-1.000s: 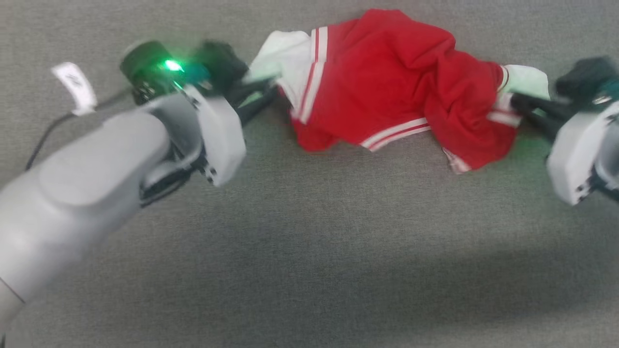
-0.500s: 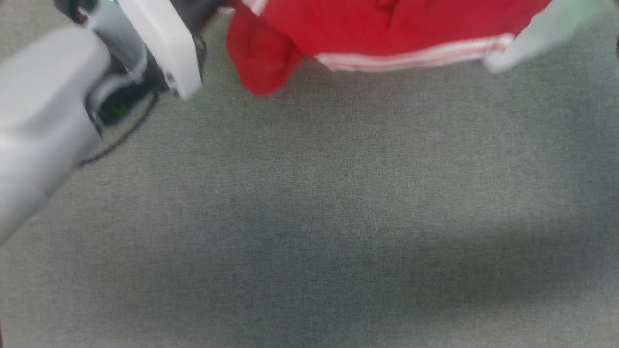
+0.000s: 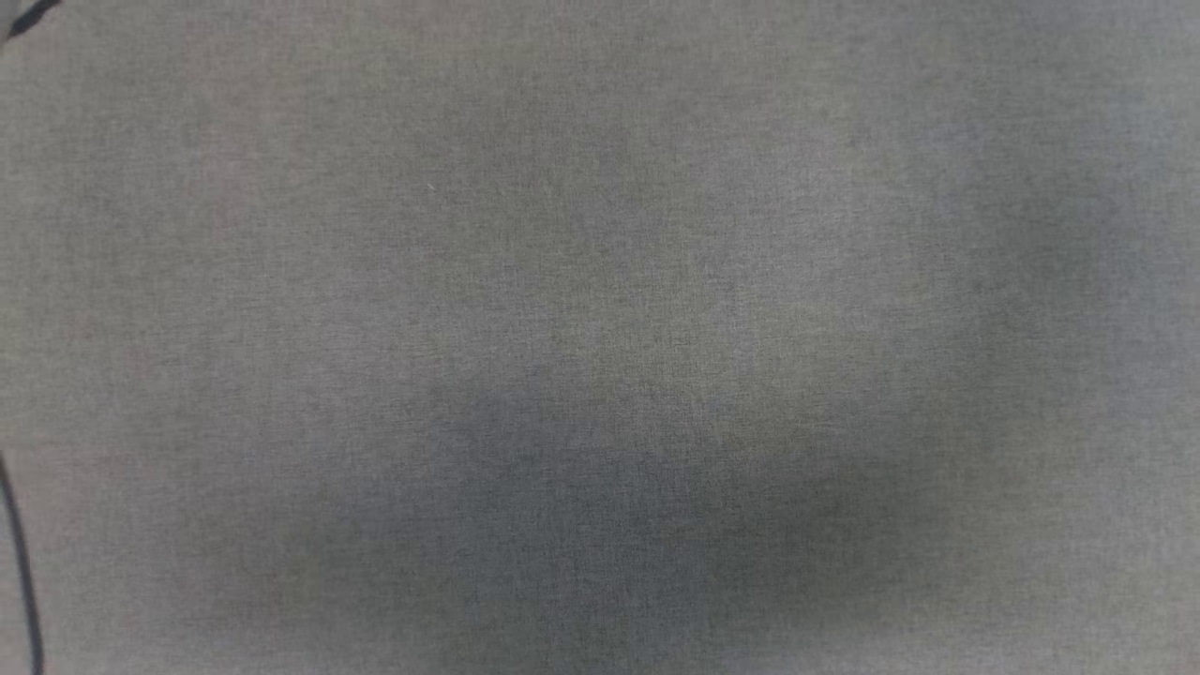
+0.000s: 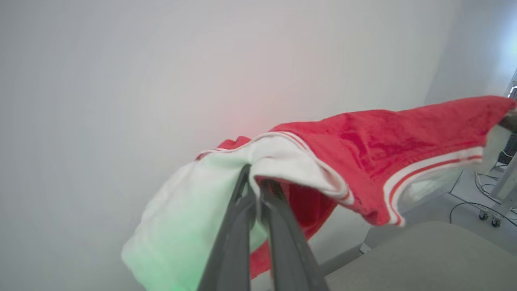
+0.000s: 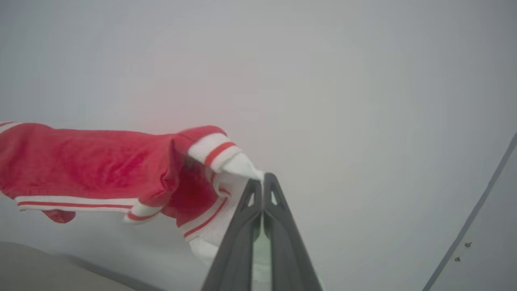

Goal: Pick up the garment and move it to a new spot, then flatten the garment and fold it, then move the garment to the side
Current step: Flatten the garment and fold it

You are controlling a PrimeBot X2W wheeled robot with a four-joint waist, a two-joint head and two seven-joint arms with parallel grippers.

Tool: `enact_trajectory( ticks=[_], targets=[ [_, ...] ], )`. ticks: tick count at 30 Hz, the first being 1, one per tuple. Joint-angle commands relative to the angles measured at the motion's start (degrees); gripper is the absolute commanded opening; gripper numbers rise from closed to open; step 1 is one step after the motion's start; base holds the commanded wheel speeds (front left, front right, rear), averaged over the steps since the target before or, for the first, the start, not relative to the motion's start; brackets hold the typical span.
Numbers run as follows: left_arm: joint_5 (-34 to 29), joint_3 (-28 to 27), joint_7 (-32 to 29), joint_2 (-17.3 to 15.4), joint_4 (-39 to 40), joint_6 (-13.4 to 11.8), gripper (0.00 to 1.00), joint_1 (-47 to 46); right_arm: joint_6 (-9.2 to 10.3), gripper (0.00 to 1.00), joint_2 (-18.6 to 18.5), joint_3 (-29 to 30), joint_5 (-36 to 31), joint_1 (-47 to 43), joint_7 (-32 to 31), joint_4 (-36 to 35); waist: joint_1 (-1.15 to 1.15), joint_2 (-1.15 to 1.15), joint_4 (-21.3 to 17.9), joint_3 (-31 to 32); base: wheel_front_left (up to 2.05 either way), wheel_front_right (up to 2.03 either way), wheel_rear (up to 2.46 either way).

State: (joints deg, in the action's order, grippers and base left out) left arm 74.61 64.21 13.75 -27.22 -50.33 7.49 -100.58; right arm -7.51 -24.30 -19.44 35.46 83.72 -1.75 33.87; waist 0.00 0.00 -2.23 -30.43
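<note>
1. As it hangs stretched in the air between both pincers, the garment (image 4: 363, 141) is lifted off the desk (image 4: 424, 258); red body sagging, white panel drooping at its left end.
2. Handling, judged: light, soft, thin, floppy, not fragile. It will bunch or slip unless pinched at hem corners or on the striped trim.
3. Left pincer (image 4: 255, 178): fingers closed tight on the white panel's edge.
4. Right pincer (image 5: 263, 180): closed on a white striped corner at the opposite end.
5. Desk in head view: grey cloth cover, soft shadow across it.
6. No container to report.
</note>
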Motion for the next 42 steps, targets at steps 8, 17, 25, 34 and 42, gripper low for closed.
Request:
enact_trajectory(
  ticks=[8, 17, 25, 34, 42],
  targets=[
    [1.5, 2.9, 1.1, -1.3, 4.7, -0.1, 0.00, 6.8, 0.03, 0.00, 0.1, -5.8, 1.3, -2.8, 0.7, 3.9, 0.00, 0.00, 0.6, 1.8, 0.00, 0.00, 0.00],
    [4.2, 7.6, 0.7, -8.3, 19.2, -0.1, 0.00, 21.7, 0.04, 0.00, -9.0, -13.0, 7.9, -19.6, -3.6, -9.8, 0.00, 0.00, 1.2, 4.4, 0.00, 0.00, 0.00],
    [0.7, 8.8, 1.1, -11.7, 26.6, -0.1, 0.00, 32.7, 0.03, 0.00, -14.3, -8.6, 8.9, -37.8, -6.5, -21.8, 0.00, 0.00, 0.8, 5.9, 0.00, 0.00, 0.00],
    [-1.1, 9.1, -3.8, -15.2, 35.0, -0.1, 0.00, 43.9, 0.02, 0.00, -13.4, -1.7, 6.7, -55.9, -11.0, -31.5, 0.00, 0.00, 0.0, 5.8, 0.00, 0.00, 0.00],
    [-8.2, 9.4, -11.4, -12.5, 30.7, -0.1, 0.00, 44.9, 0.03, 0.00, -10.1, -3.3, -0.4, -56.4, -14.1, -32.1, 0.00, 0.00, -0.6, 5.2, 0.00, 0.00, 0.00]
  ],
)
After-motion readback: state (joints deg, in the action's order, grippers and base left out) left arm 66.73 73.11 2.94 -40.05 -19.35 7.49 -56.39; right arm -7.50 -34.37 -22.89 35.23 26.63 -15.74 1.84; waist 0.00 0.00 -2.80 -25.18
